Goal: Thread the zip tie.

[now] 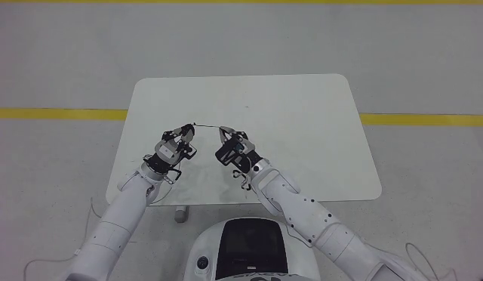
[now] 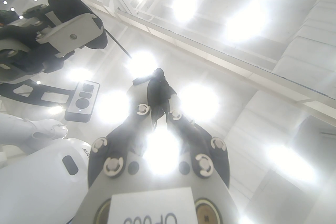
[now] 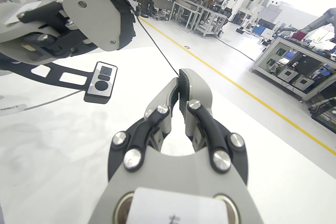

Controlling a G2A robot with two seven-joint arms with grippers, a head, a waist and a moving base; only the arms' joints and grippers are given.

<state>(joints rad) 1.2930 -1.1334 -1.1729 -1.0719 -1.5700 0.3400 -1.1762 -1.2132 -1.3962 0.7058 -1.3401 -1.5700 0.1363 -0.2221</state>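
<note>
1. Underneath, a white table point(image 1: 302, 107), serving only as the work surface; both grippers held raised above its near half, presumably so that the strap can turn freely without dragging on the top
2. Next, the left gripper point(image 1: 186, 133): clenched on one end of the black zip tie point(image 1: 210, 125) and pointed inward toward the other arm; judged to act as the anchor, presenting that end for the threading
3. Opposite, the right gripper point(image 3: 179, 79): squeezed together on the other end of the tie, pinching it at the very tips of the ribbed pads point(image 3: 184, 83); gripped that far out probably to leave as much free length as possible between the arms
4. Between the two, the zip tie itself: strung in the air as a thin, nearly straight line from one set of fingertips to the other, clear of the table and touching nothing else; held taut, most likely, so that neither end droops or wanders
5. Lastly, a small dark lump point(image 3: 137, 10) on the tie right beside the left gripper: possibly the locking head, though too small to call; no loop formed, so threading judged not yet begun, with the two ends to be brought round to meet
</note>
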